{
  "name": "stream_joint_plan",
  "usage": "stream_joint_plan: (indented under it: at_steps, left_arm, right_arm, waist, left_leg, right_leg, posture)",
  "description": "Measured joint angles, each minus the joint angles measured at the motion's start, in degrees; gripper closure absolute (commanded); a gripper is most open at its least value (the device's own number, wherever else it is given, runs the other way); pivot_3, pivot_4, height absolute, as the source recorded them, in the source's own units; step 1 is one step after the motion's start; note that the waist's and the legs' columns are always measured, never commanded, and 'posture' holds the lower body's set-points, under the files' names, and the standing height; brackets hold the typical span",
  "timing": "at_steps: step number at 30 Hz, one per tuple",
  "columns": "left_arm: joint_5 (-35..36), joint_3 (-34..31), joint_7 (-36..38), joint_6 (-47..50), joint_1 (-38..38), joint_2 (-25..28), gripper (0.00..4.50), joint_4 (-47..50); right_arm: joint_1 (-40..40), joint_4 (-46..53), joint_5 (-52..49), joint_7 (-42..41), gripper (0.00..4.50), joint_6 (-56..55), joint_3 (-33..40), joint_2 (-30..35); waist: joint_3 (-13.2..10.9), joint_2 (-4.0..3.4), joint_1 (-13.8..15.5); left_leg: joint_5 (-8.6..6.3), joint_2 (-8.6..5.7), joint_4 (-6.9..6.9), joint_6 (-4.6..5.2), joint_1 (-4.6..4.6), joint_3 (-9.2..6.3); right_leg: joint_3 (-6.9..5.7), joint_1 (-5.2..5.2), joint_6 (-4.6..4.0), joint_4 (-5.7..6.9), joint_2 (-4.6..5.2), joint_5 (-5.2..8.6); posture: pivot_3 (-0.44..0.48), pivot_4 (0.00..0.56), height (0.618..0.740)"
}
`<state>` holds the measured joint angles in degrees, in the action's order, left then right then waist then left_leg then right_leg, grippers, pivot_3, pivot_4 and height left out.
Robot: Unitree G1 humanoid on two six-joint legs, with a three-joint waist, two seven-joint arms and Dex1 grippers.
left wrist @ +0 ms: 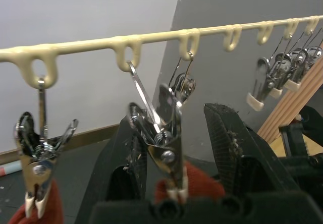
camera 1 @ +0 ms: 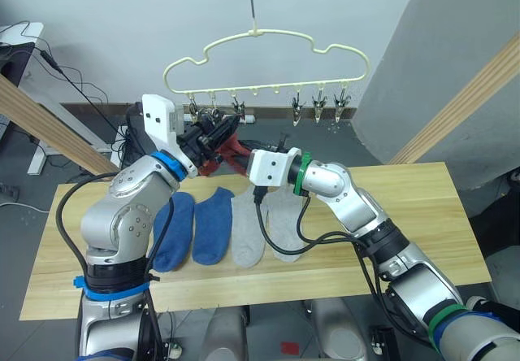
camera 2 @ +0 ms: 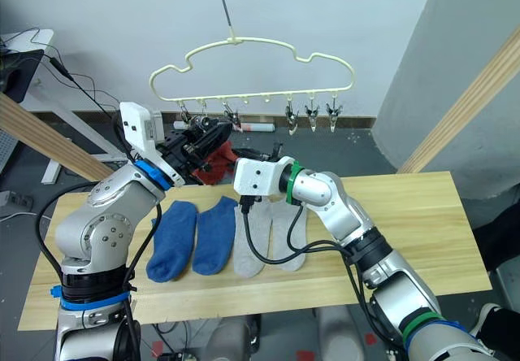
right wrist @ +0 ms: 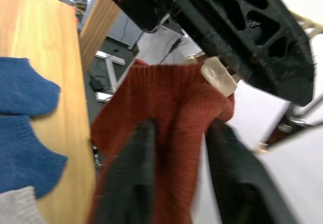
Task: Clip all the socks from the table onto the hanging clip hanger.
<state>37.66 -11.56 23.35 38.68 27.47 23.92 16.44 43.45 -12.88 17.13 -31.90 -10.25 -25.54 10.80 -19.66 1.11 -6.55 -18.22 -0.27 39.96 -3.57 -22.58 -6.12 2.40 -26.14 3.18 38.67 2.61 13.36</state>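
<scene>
The pale yellow clip hanger (camera 1: 268,40) hangs above the far edge of the table (camera 1: 406,215). My left gripper (camera 1: 218,125) is up at its left clips, open, with one metal clip (left wrist: 162,148) between its fingers. That clip's pads pinch a rust red sock (camera 1: 231,151). My right gripper (right wrist: 181,128) is opening around the same red sock just below the clip. The neighbouring clip (left wrist: 36,168) holds more red fabric. Two blue socks (camera 1: 195,227) and two light grey socks (camera 1: 264,227) lie side by side on the table.
Three free clips (camera 1: 319,105) hang at the right end of the hanger bar. Slanted wooden poles stand at the left (camera 1: 49,125) and right (camera 1: 463,101). Cables trail from both arms over the socks. Bare tabletop lies to the right.
</scene>
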Motion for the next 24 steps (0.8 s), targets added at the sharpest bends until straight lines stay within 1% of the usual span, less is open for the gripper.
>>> stream_joint_plan:
  at_steps: [1,4,7,10,13,16,19,21,24]
  left_arm:
    - [-0.07,0.00,0.00,-0.04,-0.21,0.19,2.52,0.12]
    - [-0.76,0.08,0.15,-0.69,-1.62,0.82,2.52,1.05]
    - [-2.90,0.26,0.26,-2.78,-2.88,1.17,2.52,1.32]
    - [-7.97,1.26,-0.80,-7.58,-4.87,1.13,2.52,1.36]
    - [-14.08,2.94,-1.51,-14.87,-7.34,0.64,2.52,1.25]
    - [-18.24,5.00,-1.56,-20.95,-8.72,-0.89,2.52,1.33]
    - [-21.62,7.67,-2.54,-25.69,-9.14,-4.00,2.52,1.28]
    - [-22.94,8.45,-3.02,-27.16,-9.12,-5.04,2.52,1.06]
    - [-25.29,9.43,-5.15,-29.59,-8.73,-8.01,2.52,-0.40]
  right_arm:
    - [-0.05,0.14,-0.03,-0.47,1.71,0.27,-0.01,0.15]
    - [-1.40,1.63,-0.35,-1.78,1.71,2.02,0.02,1.28]
    - [-4.59,5.36,-0.89,-3.87,1.71,4.87,0.58,3.64]
    - [-8.79,12.81,-3.69,-7.24,1.71,10.03,3.05,7.37]
    - [-12.66,20.67,-7.35,-10.50,1.71,16.24,6.71,11.28]
    - [-15.55,27.49,-11.55,-12.78,1.71,22.26,10.06,13.72]
    - [-17.38,34.64,-17.14,-14.53,1.71,28.90,14.33,15.98]
    - [-17.62,37.26,-19.84,-14.99,1.71,31.86,15.98,16.68]
    - [-18.34,40.37,-23.38,-14.85,1.71,36.20,18.53,17.77]
  waist:
    - [0.00,0.00,0.01]
    - [0.00,0.00,0.01]
    - [0.01,0.01,0.16]
    - [0.01,0.02,0.26]
    - [0.01,0.02,0.26]
    - [0.02,0.03,0.27]
    - [0.02,0.04,0.27]
    - [0.03,0.05,0.15]
    - [0.03,0.05,0.03]
  left_leg:
    - [0.00,0.00,0.00,0.00,0.00,0.00]
    - [0.00,0.00,0.00,0.00,0.00,-0.01]
    - [0.00,-0.02,0.00,-0.01,-0.02,-0.02]
    - [0.00,-0.07,0.00,0.00,-0.02,0.01]
    - [-0.02,-0.08,0.00,0.03,-0.02,0.01]
    - [-0.05,-0.08,0.00,0.10,-0.01,0.00]
    - [-0.11,-0.09,0.02,0.24,-0.01,0.02]
    - [-0.10,-0.10,0.02,0.26,0.00,0.04]
    - [-0.08,-0.11,0.02,0.30,0.04,0.05]
  right_leg:
    - [0.00,0.00,0.00,0.00,0.00,0.00]
    - [-0.01,0.00,0.00,0.00,0.00,0.00]
    - [-0.02,0.00,0.00,-0.02,0.03,0.00]
    - [-0.01,0.01,0.01,-0.04,0.11,0.00]
    - [-0.01,0.01,0.03,-0.04,0.12,-0.01]
    - [-0.01,0.03,0.03,-0.01,0.12,-0.01]
    - [0.00,0.05,0.09,-0.01,0.12,-0.05]
    - [0.02,0.05,0.10,0.02,0.11,-0.06]
    - [0.03,0.06,0.10,0.11,0.10,-0.06]
  posture:
    - [-0.152,0.317,0.740]
    - [-0.156,0.315,0.740]
    - [-0.160,0.315,0.740]
    - [-0.168,0.316,0.740]
    - [-0.175,0.318,0.740]
    - [-0.184,0.320,0.740]
    - [-0.192,0.321,0.740]
    - [-0.200,0.325,0.740]
    - [-0.214,0.332,0.740]
